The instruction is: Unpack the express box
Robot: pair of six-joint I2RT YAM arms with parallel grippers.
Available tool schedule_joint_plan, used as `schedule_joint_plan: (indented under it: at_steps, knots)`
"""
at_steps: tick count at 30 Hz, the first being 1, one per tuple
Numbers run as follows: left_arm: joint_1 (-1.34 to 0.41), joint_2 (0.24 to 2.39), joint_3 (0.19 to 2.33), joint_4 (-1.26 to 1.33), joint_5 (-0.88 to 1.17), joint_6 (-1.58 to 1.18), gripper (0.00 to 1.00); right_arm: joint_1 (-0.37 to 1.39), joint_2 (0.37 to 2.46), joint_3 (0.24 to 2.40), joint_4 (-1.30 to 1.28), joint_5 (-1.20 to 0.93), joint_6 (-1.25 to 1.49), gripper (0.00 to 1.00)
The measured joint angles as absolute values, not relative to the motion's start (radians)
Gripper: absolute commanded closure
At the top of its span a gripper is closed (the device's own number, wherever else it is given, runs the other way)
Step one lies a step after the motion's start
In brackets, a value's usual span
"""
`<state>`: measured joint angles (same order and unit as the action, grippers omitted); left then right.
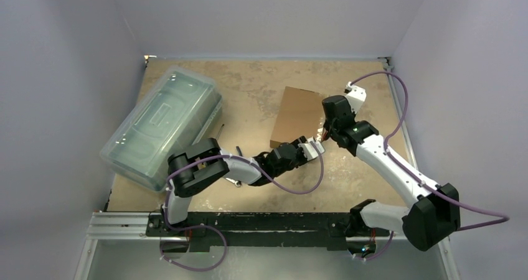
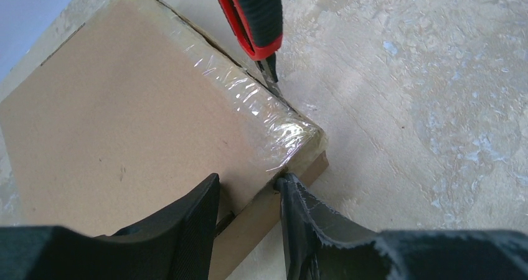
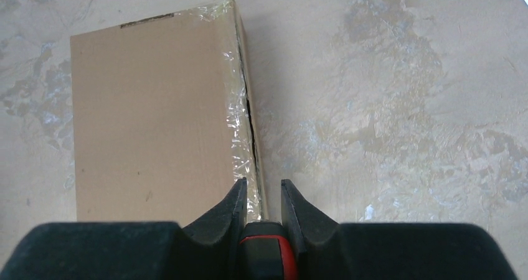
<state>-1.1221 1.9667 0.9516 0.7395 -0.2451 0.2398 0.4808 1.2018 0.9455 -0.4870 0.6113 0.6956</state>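
Observation:
The express box (image 1: 299, 114) is a flat brown cardboard box lying closed at mid table. Clear tape (image 2: 249, 96) wraps its right long edge, and a dark slit (image 3: 249, 121) runs along that seam. My left gripper (image 1: 309, 148) is at the box's near right corner. In the left wrist view one finger (image 2: 196, 221) lies on the top face and the other (image 2: 302, 214) presses the side, pinching the corner (image 2: 246, 180). My right gripper (image 1: 324, 134) is shut (image 3: 260, 183) on a red and black utility knife (image 2: 254, 15). Its blade (image 2: 272, 81) touches the taped seam.
A large translucent greenish lidded bin (image 1: 162, 126) lies tilted at the left of the table. A thin dark stick (image 1: 219, 131) lies beside it and a small metal piece (image 1: 233, 182) sits under the left arm. Grey walls close in the table on three sides.

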Motion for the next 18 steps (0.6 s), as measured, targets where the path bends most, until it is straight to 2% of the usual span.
schedule_joint_plan:
  at_steps: [8,18]
  knots:
    - [-1.125,1.977,0.968,0.738,-0.274,0.192,0.62,0.500,1.150,0.916,-0.506,0.625,0.731,1.00]
    - [-1.127,1.979,0.978,0.724,-0.289,0.175,0.62,0.621,1.128,0.899,-0.550,0.771,0.796,1.00]
